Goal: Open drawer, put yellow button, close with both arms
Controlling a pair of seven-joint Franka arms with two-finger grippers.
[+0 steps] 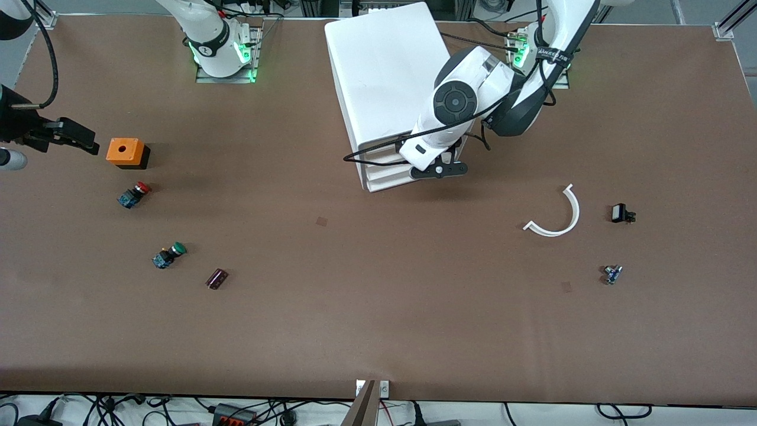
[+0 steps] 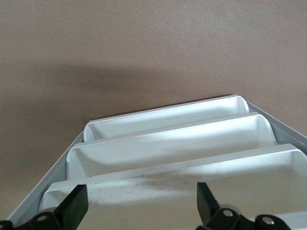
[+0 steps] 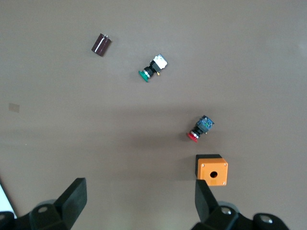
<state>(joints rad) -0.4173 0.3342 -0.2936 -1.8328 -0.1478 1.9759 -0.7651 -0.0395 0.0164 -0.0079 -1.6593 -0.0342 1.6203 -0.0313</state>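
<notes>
The left gripper (image 1: pixel 438 172) has its black fingers (image 2: pixel 72 207) spread wide with nothing between them. It hangs just in front of the large white box-shaped plastic cabinet (image 1: pixel 384 71), over the stepped lips of its stacked tray drawers. The uppermost shallow white drawer (image 1: pixel 378 161) sits in line with the ones below it, mostly hidden by the left arm's wrist, and I cannot tell whether the fingers touch it. The cabinet stands against the table's (image 1: pixel 378 331) edge where the bases are, between the two arms.

The right gripper (image 1: pixel 66 135) is also spread wide and empty, up in the air over the right arm's end of the table. Just beside it is a small orange box with a round hole in its top (image 1: pixel 125 151). Nearer the front camera lies a red-capped push-button (image 1: pixel 135 194), then a green-capped push-button (image 1: pixel 170 255), and a dark maroon cylinder (image 1: pixel 217 278) close by that one.

Toward the left arm's end lie a white curved plastic strip (image 1: pixel 559 216), a small black part (image 1: pixel 621 213) and a small blue-and-metal part (image 1: pixel 612 274), all apart from each other.

I cannot make out the yellow button in any view.
</notes>
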